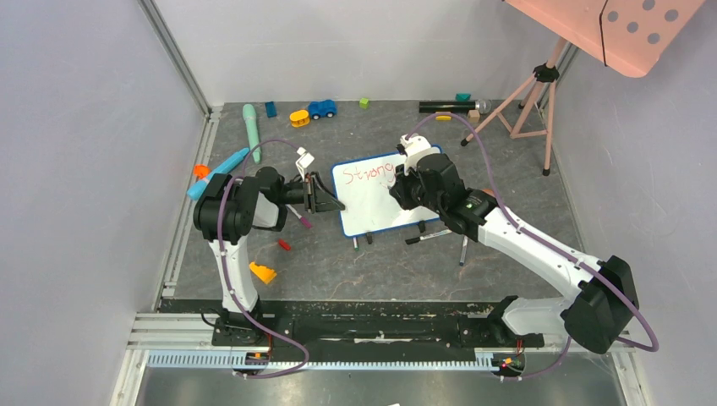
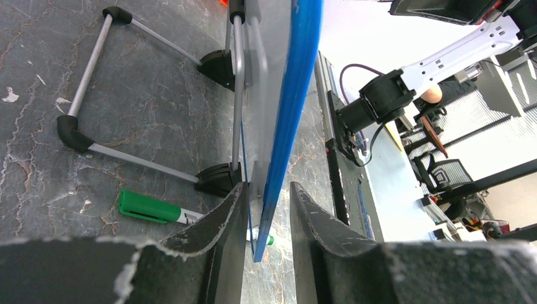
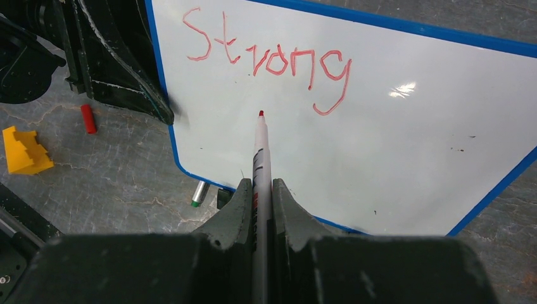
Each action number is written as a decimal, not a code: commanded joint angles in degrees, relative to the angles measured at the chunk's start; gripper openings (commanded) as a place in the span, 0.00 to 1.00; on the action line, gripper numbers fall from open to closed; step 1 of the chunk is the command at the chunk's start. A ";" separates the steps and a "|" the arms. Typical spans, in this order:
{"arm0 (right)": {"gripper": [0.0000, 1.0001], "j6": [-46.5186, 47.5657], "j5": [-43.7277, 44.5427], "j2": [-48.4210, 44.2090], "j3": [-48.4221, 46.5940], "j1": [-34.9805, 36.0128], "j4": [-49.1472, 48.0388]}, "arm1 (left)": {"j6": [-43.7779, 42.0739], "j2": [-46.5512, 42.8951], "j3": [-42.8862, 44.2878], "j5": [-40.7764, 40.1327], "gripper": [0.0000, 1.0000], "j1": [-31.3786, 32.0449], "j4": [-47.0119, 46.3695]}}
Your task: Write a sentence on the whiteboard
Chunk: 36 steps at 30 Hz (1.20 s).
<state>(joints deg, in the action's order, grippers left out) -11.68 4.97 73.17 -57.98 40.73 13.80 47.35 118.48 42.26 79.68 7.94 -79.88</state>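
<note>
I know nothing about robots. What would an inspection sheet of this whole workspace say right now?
Surface: dark grey marbled tabletop, scuffed.
Job's things: whiteboard propped on its stand; sentence reads only "Strong", in red; red marker tip aimed just below that word.
Clutter: green-capped marker, yellow block, small red piece, blue toy car, more small toys along the far edge.
Hands: left hand straddles the whiteboard's blue edge, firmness of grip unclear; right hand shut on the red marker.
Cables: purple cable looped along each arm.
Surroundings: grey walls, pink tripod, pink dotted panel.
</note>
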 commanded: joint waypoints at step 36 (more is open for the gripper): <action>0.00 -1.82 5.04 0.45 -0.71 3.78 -2.90 | 0.81 -0.09 -2.30 0.46 0.02 -0.30 -7.33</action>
<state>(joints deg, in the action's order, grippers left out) -13.02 8.34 73.19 -57.95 43.66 12.95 47.29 118.48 39.05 79.40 7.79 -82.83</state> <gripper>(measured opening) 0.114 0.052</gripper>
